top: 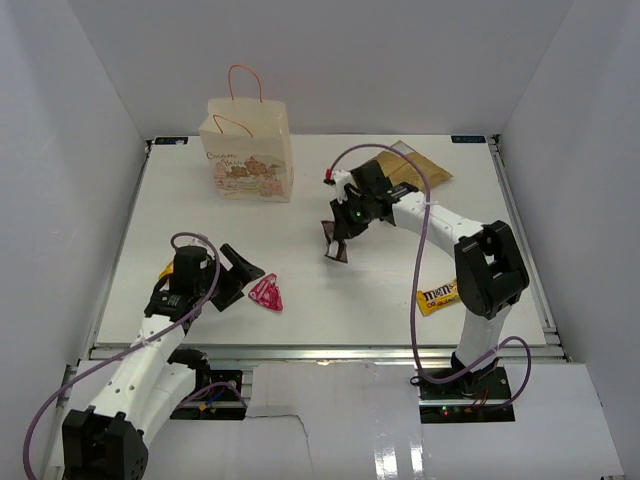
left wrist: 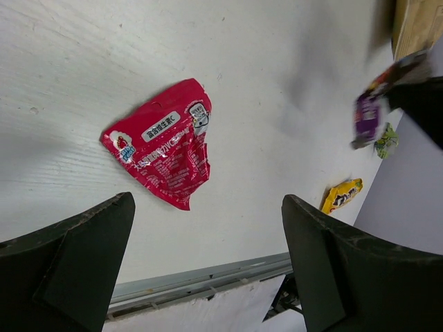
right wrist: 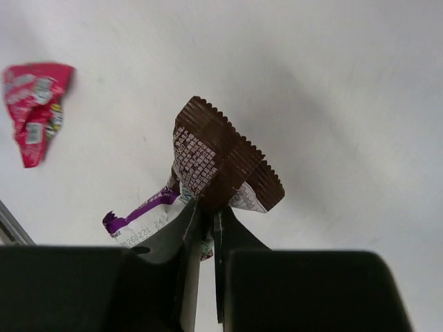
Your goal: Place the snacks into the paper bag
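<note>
right claw (right wrist: 206, 221) pinches the brown bar wrapper (right wrist: 218, 166); left claw (left wrist: 206, 207) gapes wide; red packet (left wrist: 163, 149), m&m's packet (top: 437, 296), tan pouch (top: 425, 168) lie outside the paper bag (top: 250, 155).

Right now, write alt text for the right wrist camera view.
The right hand is shut on a dark brown bar wrapper, over the white table. A crumpled pink packet lies on the table at the upper left.

A white desk (top: 340, 300) is enclosed by plain white walls (top: 330, 60) along its far, left and right edges, and is evenly lit.
</note>
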`<state>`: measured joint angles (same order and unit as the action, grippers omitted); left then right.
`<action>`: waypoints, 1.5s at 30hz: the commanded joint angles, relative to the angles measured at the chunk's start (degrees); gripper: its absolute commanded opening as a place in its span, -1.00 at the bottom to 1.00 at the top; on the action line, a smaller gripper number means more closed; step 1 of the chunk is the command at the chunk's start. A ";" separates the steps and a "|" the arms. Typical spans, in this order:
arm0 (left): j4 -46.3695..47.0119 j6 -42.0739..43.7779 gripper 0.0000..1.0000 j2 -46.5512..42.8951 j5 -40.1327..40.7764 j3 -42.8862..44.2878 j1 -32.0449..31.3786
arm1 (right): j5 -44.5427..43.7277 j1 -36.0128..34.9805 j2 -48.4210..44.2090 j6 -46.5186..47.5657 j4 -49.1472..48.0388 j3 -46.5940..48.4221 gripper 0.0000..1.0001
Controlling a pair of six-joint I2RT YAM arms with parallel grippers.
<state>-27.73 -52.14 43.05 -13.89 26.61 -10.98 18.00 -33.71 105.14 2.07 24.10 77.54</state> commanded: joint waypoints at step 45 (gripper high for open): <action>0.57 -9.82 0.46 33.93 6.50 10.20 -10.72 | 10.58 0.66 -0.35 19.98 -37.94 20.93 0.82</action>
<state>-26.94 -60.93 73.93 -11.49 33.56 -19.55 12.14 -36.25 113.73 20.80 -20.53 103.90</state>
